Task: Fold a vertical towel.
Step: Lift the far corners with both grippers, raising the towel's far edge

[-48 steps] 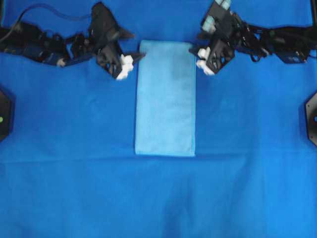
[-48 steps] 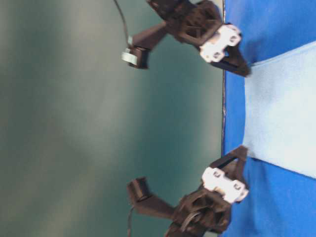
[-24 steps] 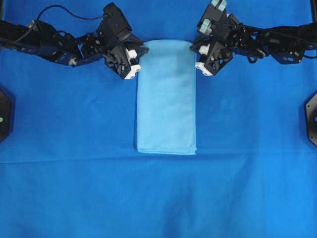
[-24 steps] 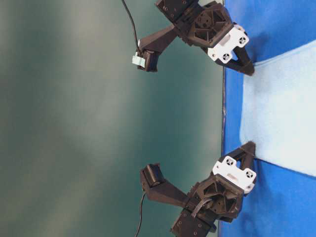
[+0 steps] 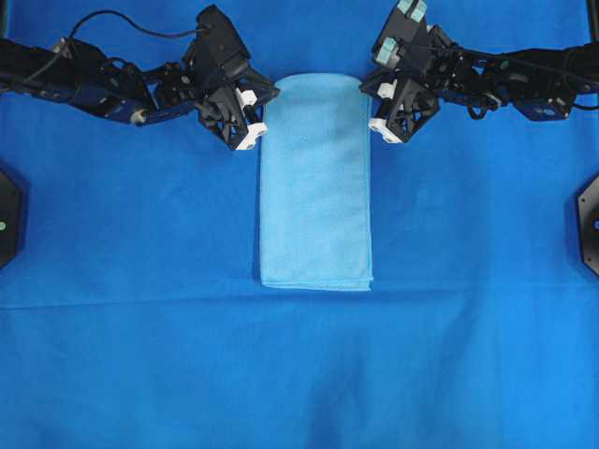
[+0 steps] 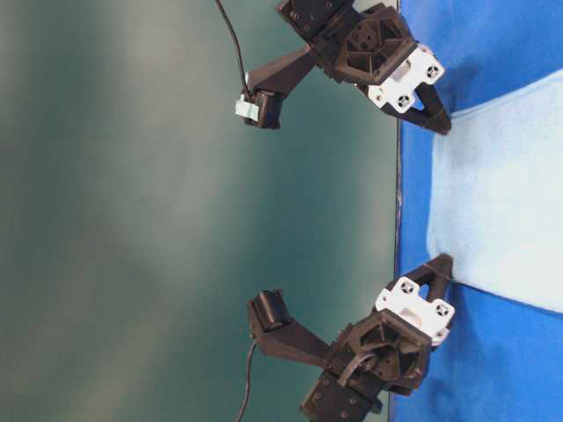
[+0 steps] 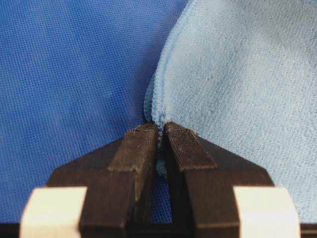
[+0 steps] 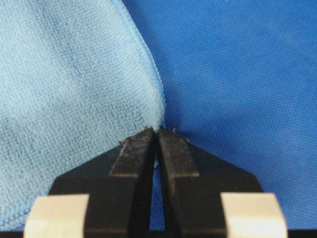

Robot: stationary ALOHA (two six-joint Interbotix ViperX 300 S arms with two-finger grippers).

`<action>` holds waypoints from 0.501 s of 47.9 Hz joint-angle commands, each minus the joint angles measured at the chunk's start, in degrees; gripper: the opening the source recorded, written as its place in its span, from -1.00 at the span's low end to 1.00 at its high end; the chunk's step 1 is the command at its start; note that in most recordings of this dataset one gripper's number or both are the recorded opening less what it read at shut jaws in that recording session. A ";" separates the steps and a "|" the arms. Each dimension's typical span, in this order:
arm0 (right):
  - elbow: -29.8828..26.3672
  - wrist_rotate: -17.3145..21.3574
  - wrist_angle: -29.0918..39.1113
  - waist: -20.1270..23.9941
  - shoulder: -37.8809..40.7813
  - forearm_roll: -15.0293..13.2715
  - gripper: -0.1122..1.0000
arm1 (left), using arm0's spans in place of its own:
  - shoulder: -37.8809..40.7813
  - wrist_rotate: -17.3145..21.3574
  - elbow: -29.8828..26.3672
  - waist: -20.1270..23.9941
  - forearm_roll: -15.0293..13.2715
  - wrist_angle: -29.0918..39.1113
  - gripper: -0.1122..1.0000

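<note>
Pinching one towel [image 5: 315,182], two end effectors

1. A deep-blue sheet [image 5: 140,355] is covering the surface, showing a fine woven grain in both wrist views.
2. A faint crease [image 5: 112,306] is running across the sheet from side to side.
3. Two dark fixtures [image 5: 7,217] [image 5: 590,223] are sitting at the left and right edges (each only partly in view).
4. A plain dark-green backdrop [image 6: 132,220] is filling the table-level view.

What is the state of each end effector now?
Left end effector: closed on the towel edge.
Right end effector: closed on the towel edge.
</note>
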 commanded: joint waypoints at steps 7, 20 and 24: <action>-2.02 -0.18 -0.44 -2.81 -3.08 -1.05 -0.75 | -2.99 0.97 -2.55 1.93 0.00 0.88 -0.74; -3.34 -0.18 -0.44 -4.92 -3.08 -2.29 -0.75 | -2.55 1.14 -4.66 5.19 0.09 1.32 -0.74; -3.25 0.00 -0.35 -4.92 -3.16 -2.29 -0.75 | -2.72 1.14 -4.39 5.01 0.09 1.41 -0.74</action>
